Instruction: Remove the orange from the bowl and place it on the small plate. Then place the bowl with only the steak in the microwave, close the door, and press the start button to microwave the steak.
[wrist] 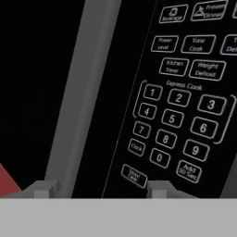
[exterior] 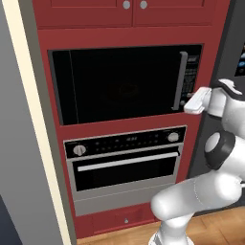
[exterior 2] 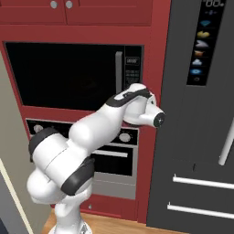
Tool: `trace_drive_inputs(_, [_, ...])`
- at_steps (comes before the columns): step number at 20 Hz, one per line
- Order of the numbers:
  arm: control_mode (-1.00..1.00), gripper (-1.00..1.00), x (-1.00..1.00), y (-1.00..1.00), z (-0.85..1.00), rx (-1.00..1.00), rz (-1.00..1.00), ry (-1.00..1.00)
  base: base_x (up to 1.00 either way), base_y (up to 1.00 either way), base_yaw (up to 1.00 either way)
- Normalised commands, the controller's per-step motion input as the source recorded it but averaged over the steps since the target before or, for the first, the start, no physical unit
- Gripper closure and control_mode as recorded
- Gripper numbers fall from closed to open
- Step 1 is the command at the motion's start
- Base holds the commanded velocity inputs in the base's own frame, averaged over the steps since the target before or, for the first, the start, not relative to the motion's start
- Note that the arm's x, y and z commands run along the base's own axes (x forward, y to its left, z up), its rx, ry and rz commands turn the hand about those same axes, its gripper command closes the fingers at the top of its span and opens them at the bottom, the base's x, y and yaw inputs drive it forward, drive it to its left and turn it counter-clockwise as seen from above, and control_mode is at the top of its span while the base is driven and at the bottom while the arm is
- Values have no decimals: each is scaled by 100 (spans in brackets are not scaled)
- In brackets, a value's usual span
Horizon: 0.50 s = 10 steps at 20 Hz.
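Note:
The microwave [exterior: 125,85] sits in red cabinetry with its black glass door [exterior: 115,83] shut. The door's vertical silver handle [exterior: 182,79] stands just left of the button panel [exterior: 192,72]. My gripper [exterior: 187,106] hovers close in front of the handle's lower end and the panel. In the hand view the gripper [wrist: 102,189] is open, with one fingertip [wrist: 44,187] left of the handle [wrist: 88,92] and the other below the keypad [wrist: 176,111]. Nothing is held. The bowl with the steak shows faintly through the door's glass; the orange and small plate are out of view.
Below the microwave is a knobbed oven [exterior: 124,162] with a horizontal handle. A tall black fridge [exterior 2: 201,137] stands to the right, and a grey wall panel [exterior: 19,143] to the left. Red cupboards [exterior: 129,12] run above.

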Motion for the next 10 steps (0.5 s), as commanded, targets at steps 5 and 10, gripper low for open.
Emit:
trace_drive_inputs(5, [-100,-100,35,-6,-24,0,0,0,0,0,0])
trace_drive_inputs(10, [-100,-100,28,0,-27,0,0,0,0,0,0])
